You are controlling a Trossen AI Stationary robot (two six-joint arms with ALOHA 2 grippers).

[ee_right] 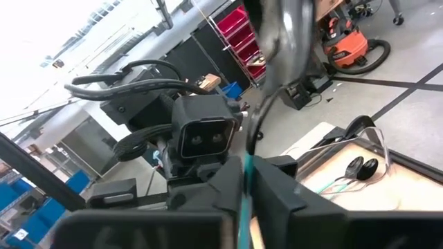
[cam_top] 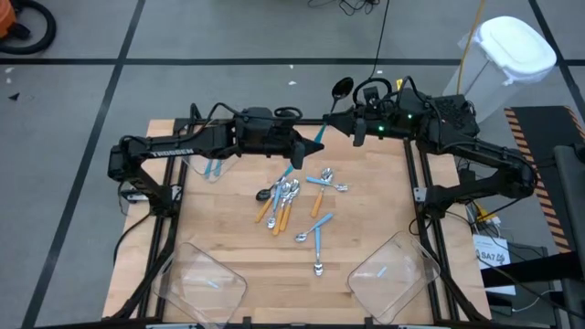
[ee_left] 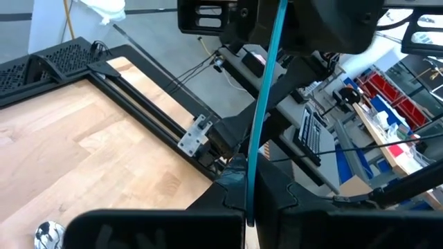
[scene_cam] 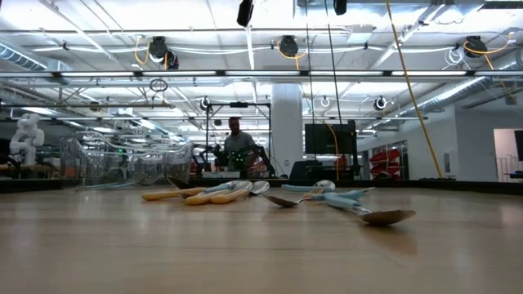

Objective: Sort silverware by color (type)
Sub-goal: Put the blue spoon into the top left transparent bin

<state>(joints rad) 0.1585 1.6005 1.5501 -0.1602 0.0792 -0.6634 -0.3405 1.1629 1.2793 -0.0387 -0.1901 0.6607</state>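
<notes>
Closest to the low camera lies a silver-bowled spoon (scene_cam: 387, 216) on the wooden table (cam_top: 366, 233), with the rest of the loose silverware (cam_top: 291, 195) heaped mid-table behind it. Above the table's far edge the two arms meet: the left gripper (cam_top: 306, 146) is clamped on the light-blue handle of a black-bowled spoon (cam_top: 320, 134), and the right gripper (cam_top: 331, 119) pinches the same handle nearer the bowl, its fingers (ee_right: 277, 183) pressed against the blue strip. I judge this to be a hand-over in mid-air. Next, the right fingers need to part cleanly so the left arm alone carries the spoon to the clear bin at the far left - without tugging it crooked.
</notes>
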